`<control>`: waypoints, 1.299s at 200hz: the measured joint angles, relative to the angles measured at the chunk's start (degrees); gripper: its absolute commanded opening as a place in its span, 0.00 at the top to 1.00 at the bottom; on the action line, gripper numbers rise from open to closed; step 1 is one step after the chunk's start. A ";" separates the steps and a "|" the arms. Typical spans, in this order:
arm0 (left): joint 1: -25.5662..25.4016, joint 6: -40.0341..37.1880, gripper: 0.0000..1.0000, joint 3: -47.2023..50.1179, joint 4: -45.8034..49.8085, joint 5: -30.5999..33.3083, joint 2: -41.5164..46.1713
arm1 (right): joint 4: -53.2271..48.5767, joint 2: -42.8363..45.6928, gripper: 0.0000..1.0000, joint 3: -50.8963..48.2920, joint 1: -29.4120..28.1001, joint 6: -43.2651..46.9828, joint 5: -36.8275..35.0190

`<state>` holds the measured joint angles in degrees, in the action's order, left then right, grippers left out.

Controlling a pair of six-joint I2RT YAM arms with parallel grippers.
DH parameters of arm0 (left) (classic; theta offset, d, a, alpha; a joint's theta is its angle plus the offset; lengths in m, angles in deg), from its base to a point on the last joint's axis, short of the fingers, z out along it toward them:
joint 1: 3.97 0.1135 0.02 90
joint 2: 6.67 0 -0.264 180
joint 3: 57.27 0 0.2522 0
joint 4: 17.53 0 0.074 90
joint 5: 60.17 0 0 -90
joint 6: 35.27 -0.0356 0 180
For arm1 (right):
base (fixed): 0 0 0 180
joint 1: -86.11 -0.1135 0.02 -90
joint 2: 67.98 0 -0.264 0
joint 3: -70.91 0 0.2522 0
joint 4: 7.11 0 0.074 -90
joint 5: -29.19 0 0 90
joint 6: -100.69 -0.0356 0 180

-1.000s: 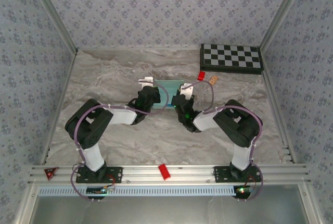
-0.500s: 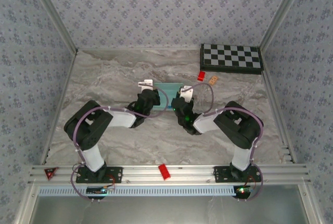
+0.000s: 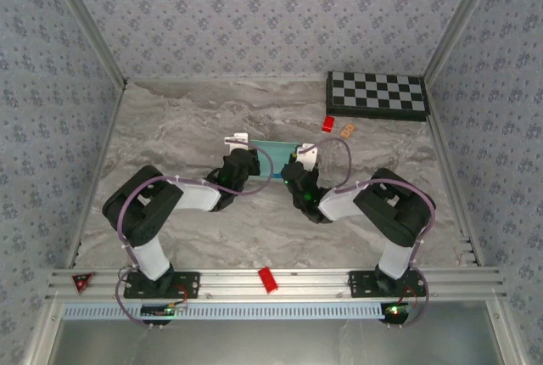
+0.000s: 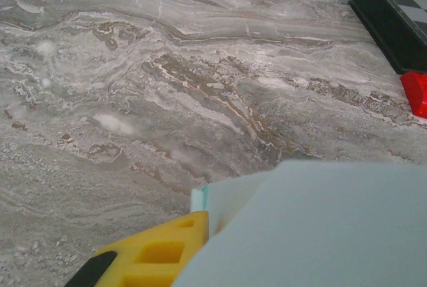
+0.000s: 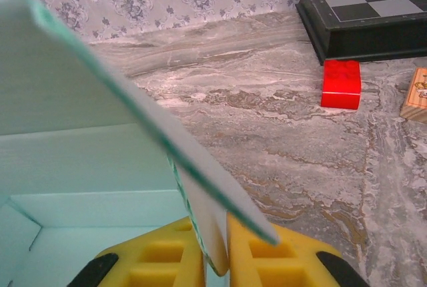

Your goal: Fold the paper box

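The paper box sits in the middle of the bench, between both arms. The right tool is clamped on a box wall, one yellow finger each side. The left tool is at the box's left edge, and I can't tell its grip.

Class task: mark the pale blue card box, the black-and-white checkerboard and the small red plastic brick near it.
Pale blue card box [image 5: 80, 160]: right wrist view, inside wall.
Black-and-white checkerboard [image 3: 377, 93]: top external view, middle of playing surface.
Small red plastic brick [image 5: 341, 85]: right wrist view, front face.
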<state>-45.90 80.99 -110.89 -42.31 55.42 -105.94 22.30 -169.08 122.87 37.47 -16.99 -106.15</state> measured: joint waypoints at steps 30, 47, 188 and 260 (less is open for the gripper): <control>0.00 0.20 0.80 1.62 1.70 -0.02 0.07 | -1.46 0.74 0.83 -0.44 0.00 0.00 -0.39; -0.11 0.20 0.79 2.21 2.51 -0.02 0.07 | -1.95 0.94 0.82 -0.57 0.00 -0.02 -0.37; -0.20 -3.74 0.68 2.97 5.90 -0.07 8.13 | -9.03 7.67 0.61 -0.57 2.54 3.30 3.37; -0.20 -7.39 0.59 5.70 12.48 0.33 18.56 | -14.71 15.17 0.49 -3.50 3.43 6.97 9.20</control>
<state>-46.10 73.61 -105.18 -29.83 55.74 -87.38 7.59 -153.91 119.37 40.90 -10.02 -96.95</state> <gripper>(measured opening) 0.386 0.506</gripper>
